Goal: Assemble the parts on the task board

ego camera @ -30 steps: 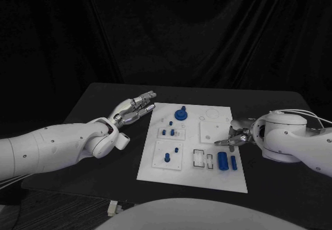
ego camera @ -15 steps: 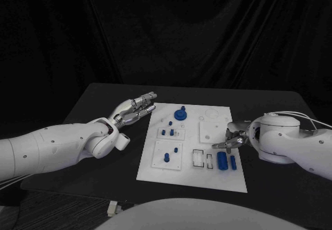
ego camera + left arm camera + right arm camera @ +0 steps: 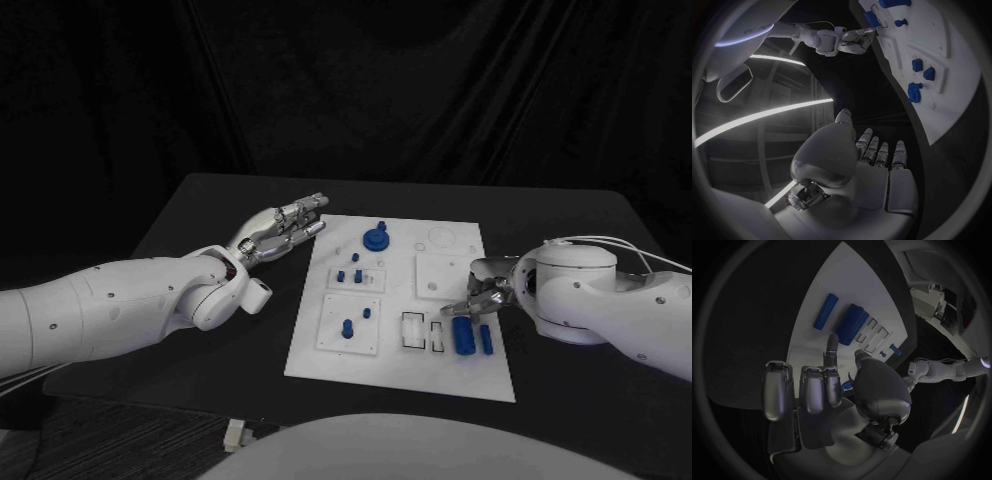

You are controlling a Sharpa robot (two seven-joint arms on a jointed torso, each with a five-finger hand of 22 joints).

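Over the last second the right arm (image 3: pixel 599 295) has moved only slightly at the task board's right edge, and the right hand (image 3: pixel 483 293) is still beside the upper right square plate, near the large blue cylinder (image 3: pixel 463 335); the left arm (image 3: pixel 123 305) has stayed put. Black table (image 3: pixel 216 200) carries the white task board (image 3: pixel 433 375) at centre, long side running away from the robot. Left arm is held above the table's left side, the left hand (image 3: pixel 281 228) just off the board's far left corner, fingers stretched out straight and close together, grasping nothing; the left wrist view shows the same flat hand (image 3: pixel 873 165) beside the board edge (image 3: pixel 942 100). Right hand: fingers partly curled toward the palm, one fingertip (image 3: pixel 833 340) extended toward the cylinders; a small blue bit shows against the palm in the right wrist view, so whether it grasps anything I cannot tell. Near right of the board: large blue cylinder, a thinner blue rod (image 3: pixel 488 339) just beside it. Far middle: blue gear-like disc (image 3: pixel 376 238). Left column: small blue pegs (image 3: pixel 349 326) standing in square plates.
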